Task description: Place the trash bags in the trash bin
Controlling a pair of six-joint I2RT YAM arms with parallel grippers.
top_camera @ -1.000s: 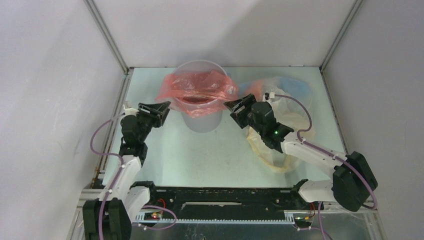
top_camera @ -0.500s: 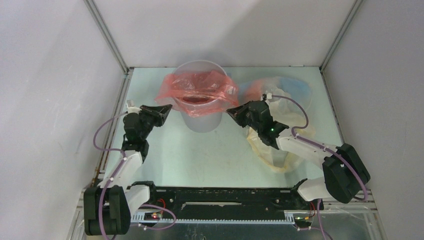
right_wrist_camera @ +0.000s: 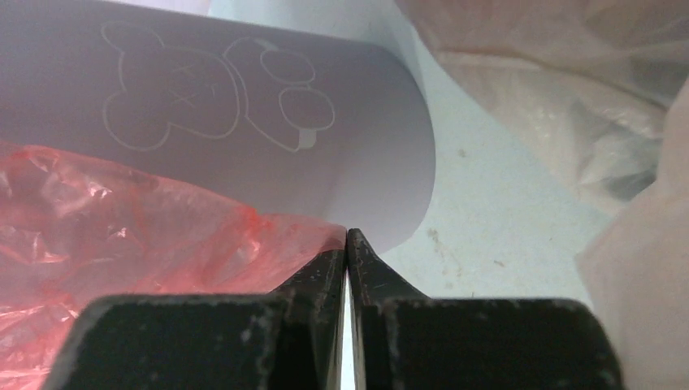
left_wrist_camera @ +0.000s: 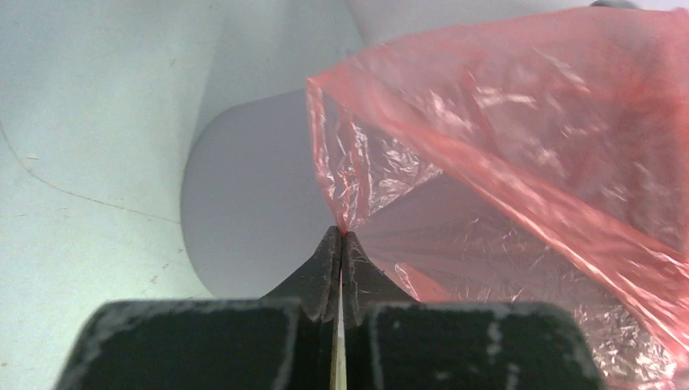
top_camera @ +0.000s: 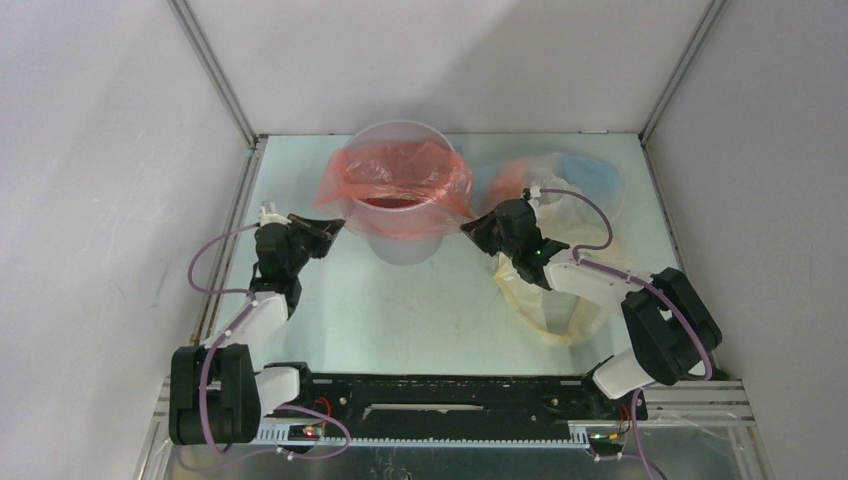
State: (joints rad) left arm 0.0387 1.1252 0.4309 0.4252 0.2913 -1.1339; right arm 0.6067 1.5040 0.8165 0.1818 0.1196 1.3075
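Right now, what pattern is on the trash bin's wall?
A thin, pale cartoon-figure outline on the grey trash bin; clearest in the right wrist view.

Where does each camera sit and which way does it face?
Top: above and behind the arms, looking down and forward over the table, bin and red bag; both arms show.
Left wrist: on the left arm, facing the bin's side; own jaws shut on the red bag's corner.
Right wrist: on the right arm, facing the bin's opposite side, pale bags beyond; own jaws shut on the red bag.
Shared: both wrist views show bin and red bag.
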